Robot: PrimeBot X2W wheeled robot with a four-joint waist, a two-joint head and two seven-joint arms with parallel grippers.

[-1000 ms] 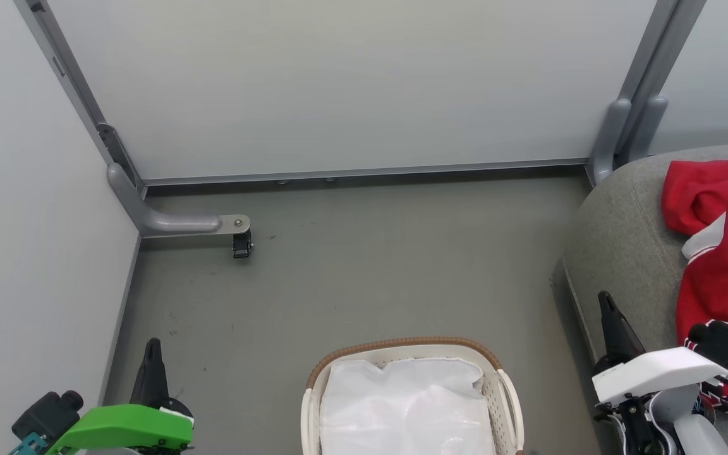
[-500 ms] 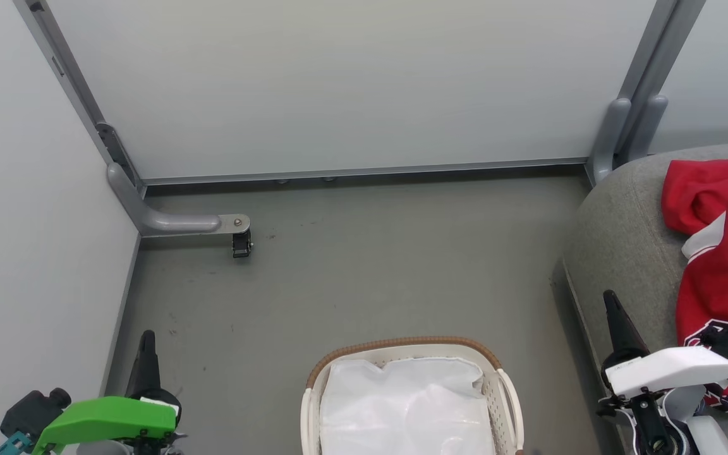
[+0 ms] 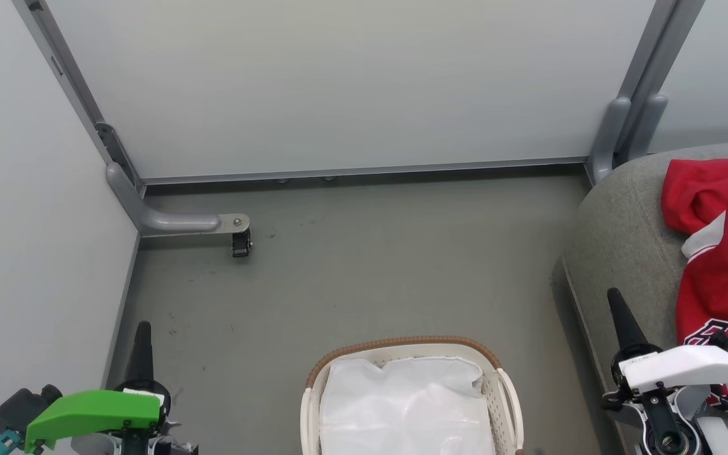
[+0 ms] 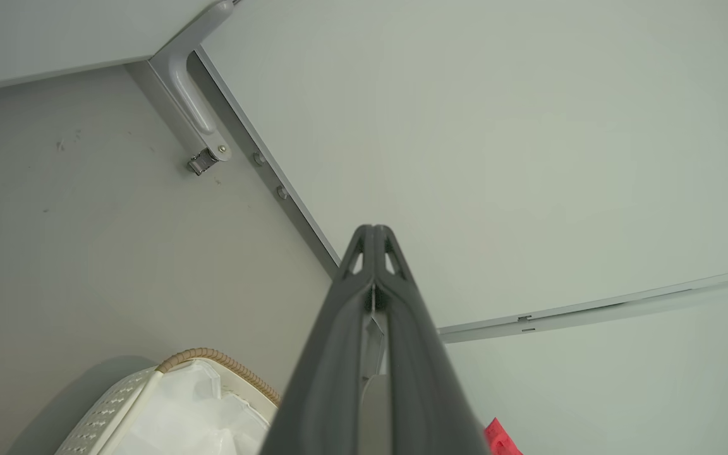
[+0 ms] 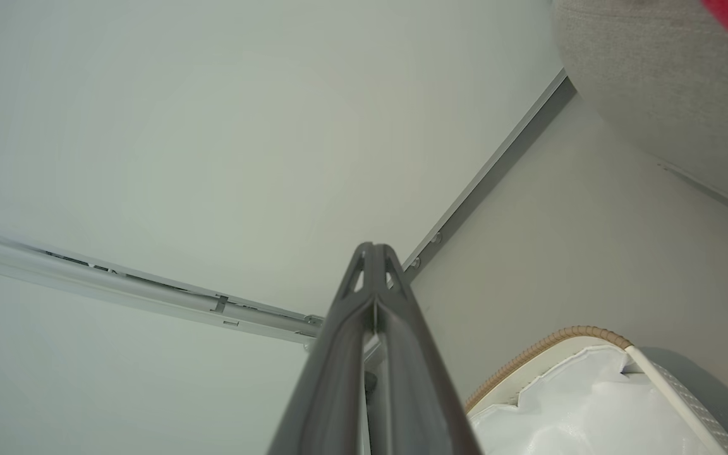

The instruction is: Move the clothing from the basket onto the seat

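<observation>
Two pieces of red clothing [image 3: 727,265] are lying bunched on the grey upholstered seat [image 3: 623,240] at the right, the jersey's white trim and black-and-white lettering showing. The white perforated basket [image 3: 402,342] is standing on the grey floor [image 3: 370,265] beside the seat, holding a white liner sheet [image 3: 402,404]. The left gripper [image 3: 143,328] is hanging low at the left, well apart from the basket, fingers pressed together on nothing. The right gripper [image 3: 614,297] is showing against the seat's rounded edge, near the jersey, its fingers likewise closed and empty.
</observation>
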